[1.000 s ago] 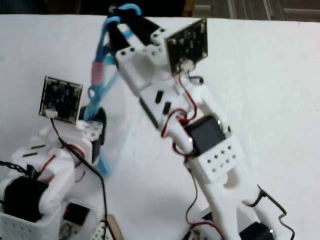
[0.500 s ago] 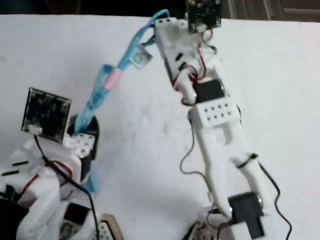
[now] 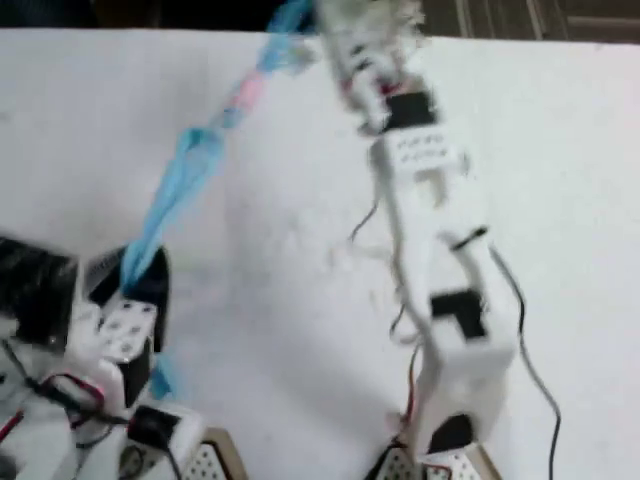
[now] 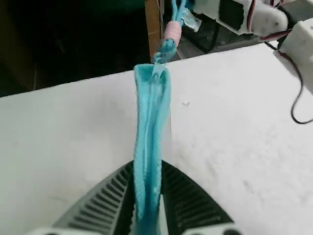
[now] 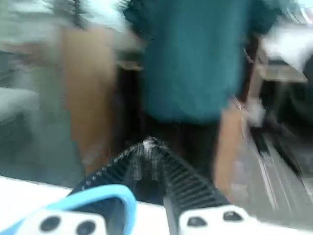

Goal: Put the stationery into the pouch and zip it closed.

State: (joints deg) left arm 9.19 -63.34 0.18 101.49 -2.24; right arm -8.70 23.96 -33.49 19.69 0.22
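**High view: pouch strung between both grippers**

Item: you see the blue pouch (image 3: 180, 185) stretched from lower left to top centre, above the white table (image 3: 560, 150). The left gripper (image 3: 135, 280) clamps its lower end. The right gripper (image 3: 320, 30), jaws pressed together, grips the zip strap (image 3: 245, 90) at the top edge.

The right end effector (image 5: 148, 147) has swung far back, seemingly pulling the pouch (image 4: 149, 137) out taut.
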